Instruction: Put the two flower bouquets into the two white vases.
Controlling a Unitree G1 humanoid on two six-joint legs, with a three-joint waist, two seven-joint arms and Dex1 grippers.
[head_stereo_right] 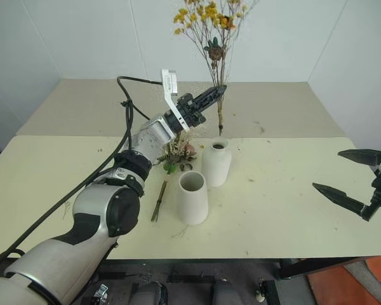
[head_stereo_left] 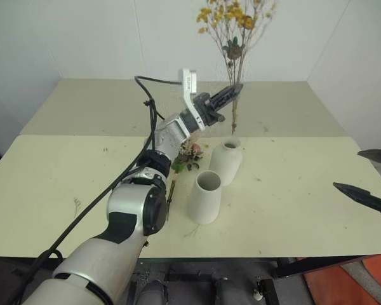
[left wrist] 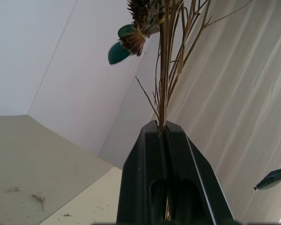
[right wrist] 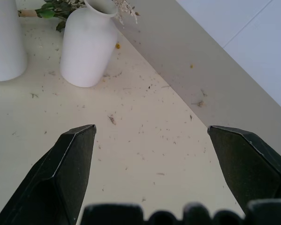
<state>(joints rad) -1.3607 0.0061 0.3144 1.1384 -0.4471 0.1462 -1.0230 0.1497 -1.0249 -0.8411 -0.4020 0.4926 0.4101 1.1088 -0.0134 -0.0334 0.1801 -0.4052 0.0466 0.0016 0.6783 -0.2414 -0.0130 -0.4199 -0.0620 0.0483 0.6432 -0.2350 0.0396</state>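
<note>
Pale yellow-green table (head_stereo_left: 292,210), littered with dried specks, is sitting against white walls, with a second, duller table behind it. Left gripper (head_stereo_left: 235,91), jaws clamped on the thin stems, is holding the yellow-orange bouquet (head_stereo_left: 233,19) upright, stem ends hanging just above the mouth of the narrow-necked vase (head_stereo_left: 227,162). Cone vase (head_stereo_left: 205,197) is standing just beside it, nearer the camera, mouth vacant. Pink rose bouquet (head_stereo_right: 178,154) is lying flat on the table left of the vases, partly hidden by the left arm. Right gripper (head_stereo_right: 349,179), jaws standing wide apart and holding nothing, is hovering near the right edge, well apart from both vases. Risks, as judged: the neck is narrow, so splayed stem ends could be catching the rim and tipping the vase, possibly into the cone beside it; brittle stems could be snapping under the clamp. Open room: broad bare surface right of the vases; the left arm is crowding the space above the rose bunch.
</note>
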